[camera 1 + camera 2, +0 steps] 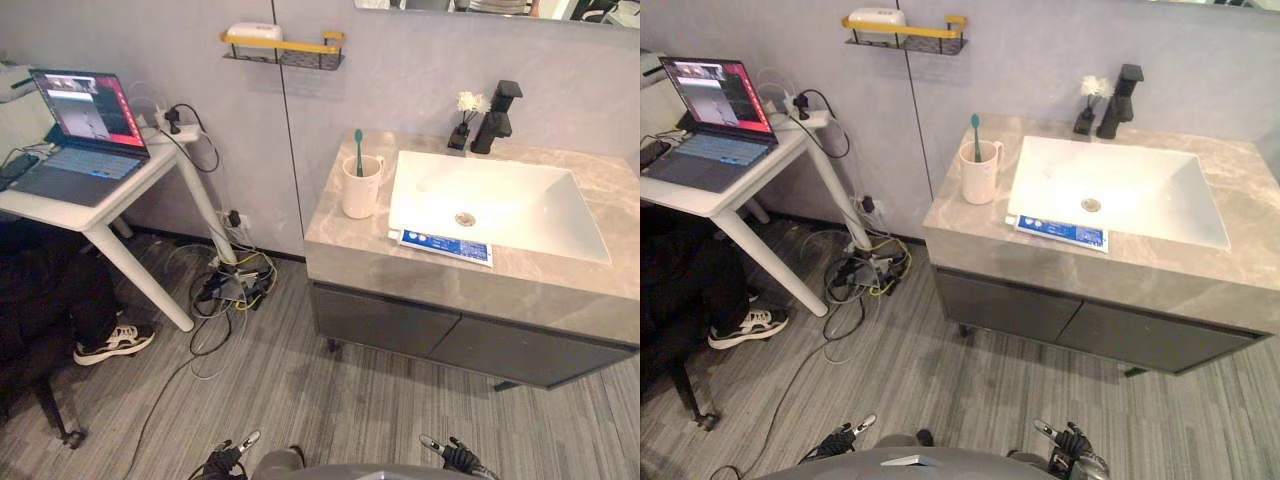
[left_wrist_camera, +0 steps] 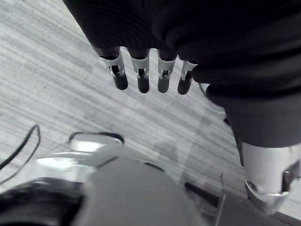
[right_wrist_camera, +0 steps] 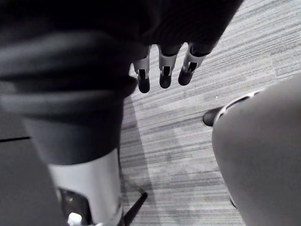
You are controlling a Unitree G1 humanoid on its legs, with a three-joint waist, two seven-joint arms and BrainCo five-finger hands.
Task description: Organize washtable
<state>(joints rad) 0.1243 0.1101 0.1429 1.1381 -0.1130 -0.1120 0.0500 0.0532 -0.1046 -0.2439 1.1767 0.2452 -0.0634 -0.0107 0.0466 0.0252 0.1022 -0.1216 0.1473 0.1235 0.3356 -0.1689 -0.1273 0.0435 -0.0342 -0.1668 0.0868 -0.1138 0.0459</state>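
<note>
Left hand (image 1: 226,459) & right hand (image 1: 455,456) hang low over the floor, fingers straight and loose, holding nothing. Cup (image 1: 361,188) w/ toothbrush (image 1: 358,146) stands near the counter's (image 1: 345,245) left edge. Blue-and-white toothpaste tube (image 1: 446,246) lies at its front, on the sink (image 1: 520,215) rim. Best to step closer first, then reach for the tube flat.

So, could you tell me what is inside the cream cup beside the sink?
A teal toothbrush stands in the cup, head up; the cup's wall hides its lower handle and anything beneath.
</note>
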